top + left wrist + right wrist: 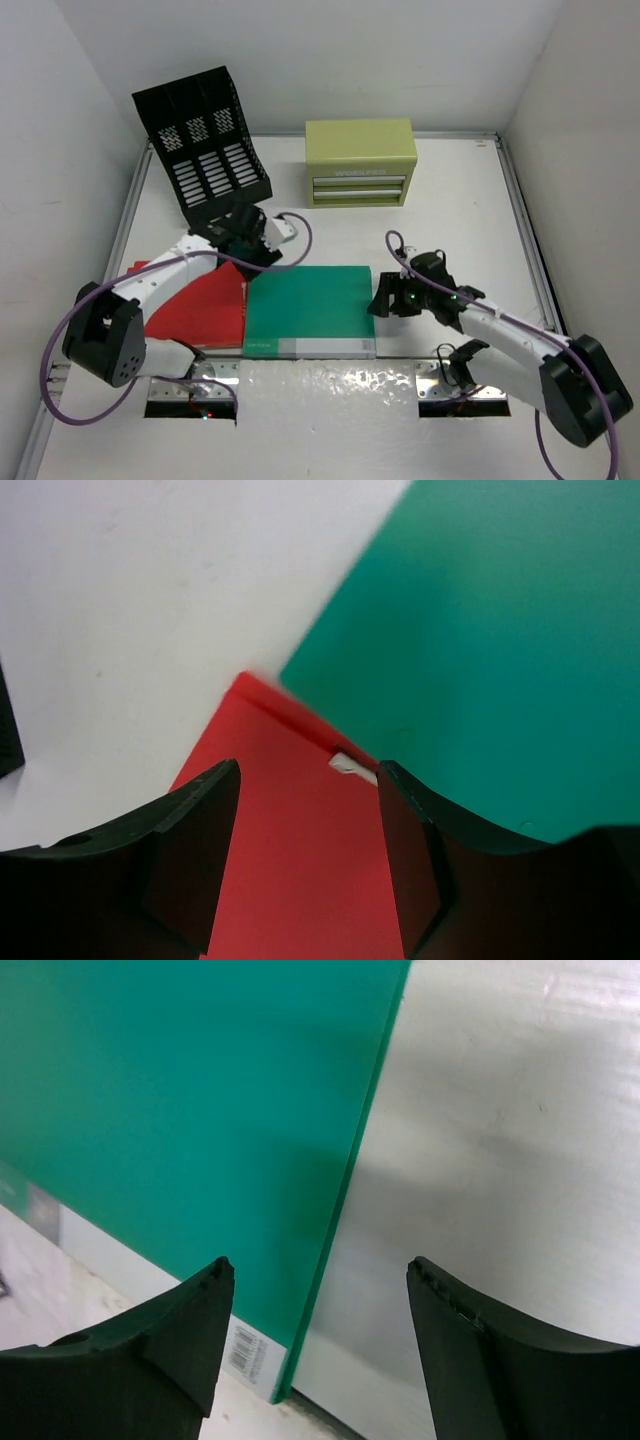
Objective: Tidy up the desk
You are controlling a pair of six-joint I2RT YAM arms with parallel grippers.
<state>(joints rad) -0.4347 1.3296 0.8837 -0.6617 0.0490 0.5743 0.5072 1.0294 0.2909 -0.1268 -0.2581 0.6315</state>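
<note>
the white worktop spans the whole floor of the white-walled enclosure, with thin grey rails along its left and right edges, and carries everything else. at its far left a black mesh file rack leans tilted; an olive-green drawer box stands at far centre. a green binder lies flat at near centre, and a red folder lies flat just to its left, their edges meeting. the left jaws stand apart, their black fingers over the red folder's far corner, clamped on nothing. the right jaws are also apart and hold nothing, straddling the binder's right edge with 1 of their fingers over green cover and the other over bare worktop.
</note>
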